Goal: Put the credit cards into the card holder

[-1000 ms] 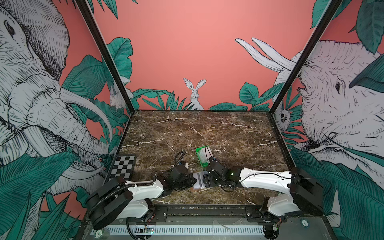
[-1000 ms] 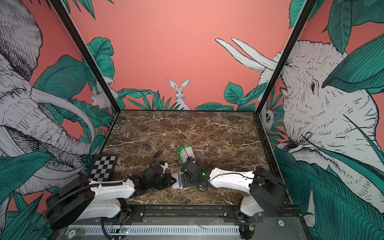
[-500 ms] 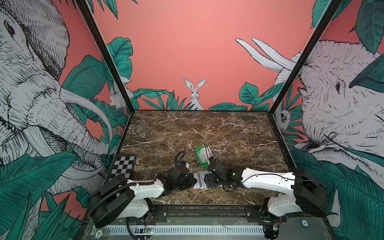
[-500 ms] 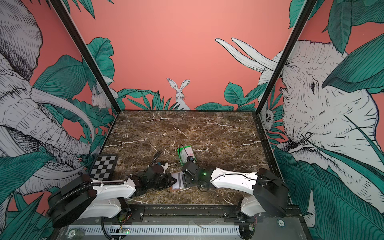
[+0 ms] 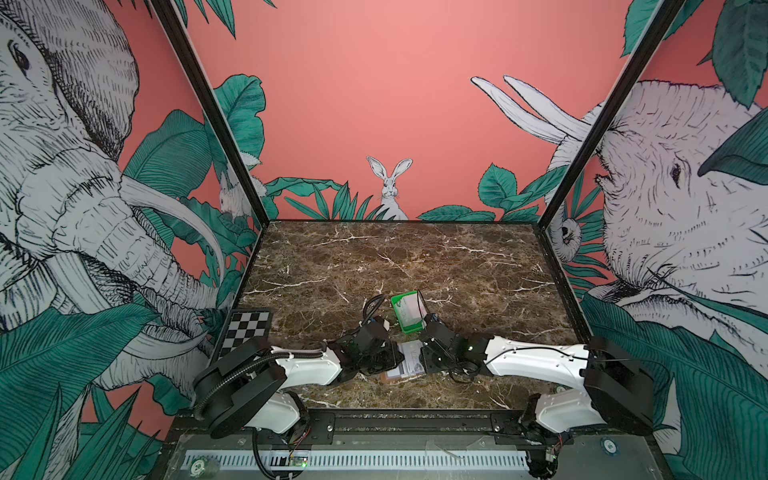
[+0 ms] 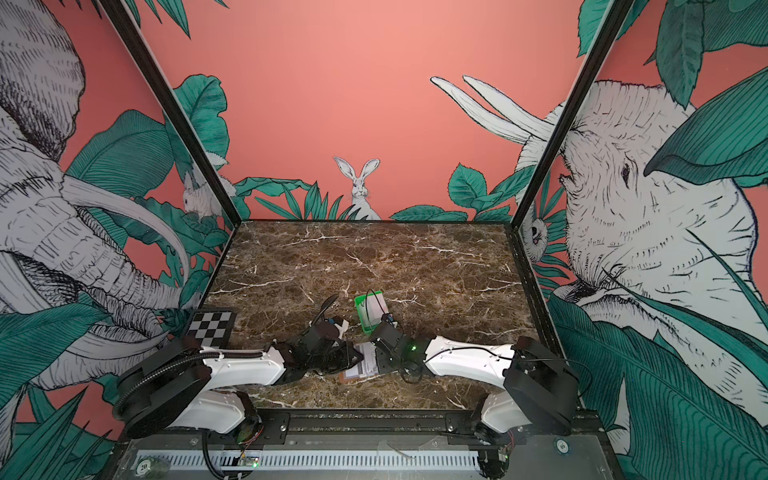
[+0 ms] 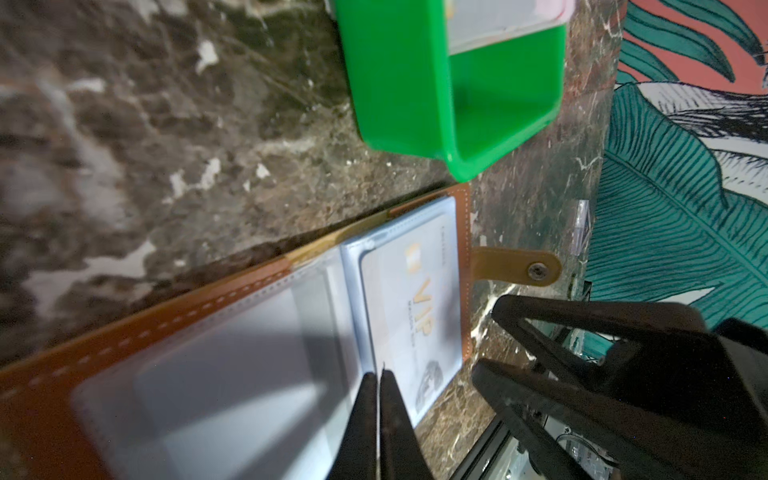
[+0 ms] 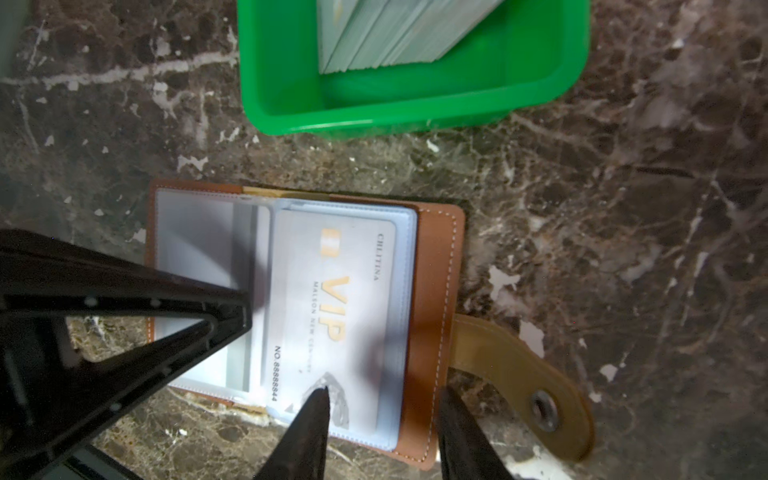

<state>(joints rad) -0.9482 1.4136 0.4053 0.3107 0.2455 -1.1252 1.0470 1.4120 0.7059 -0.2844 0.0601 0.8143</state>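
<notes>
Two hands at the brown marble table, tan-brown leather card holder lying open between them, white VIP credit card in its clear sleeve, left hand pinched closed at the sleeves, right hand half open astride the holder's edge, gripping nothing, pale credit cards stacked in the bright green plastic tray just beyond.

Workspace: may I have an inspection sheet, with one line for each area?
Surface: brown marble-pattern tabletop.
Job's things: tan leather-look card holder lies open, white VIP card in its clear sleeve; pale card stack stands in bright green plastic tray.
Clutter: black-and-white checkerboard tile.
Grippers: left gripper shut at the sleeves; right gripper open astride the holder's edge.
Cables: black cable loops beside the left gripper.
Surroundings: jungle-print walls, painted rabbit.
</notes>
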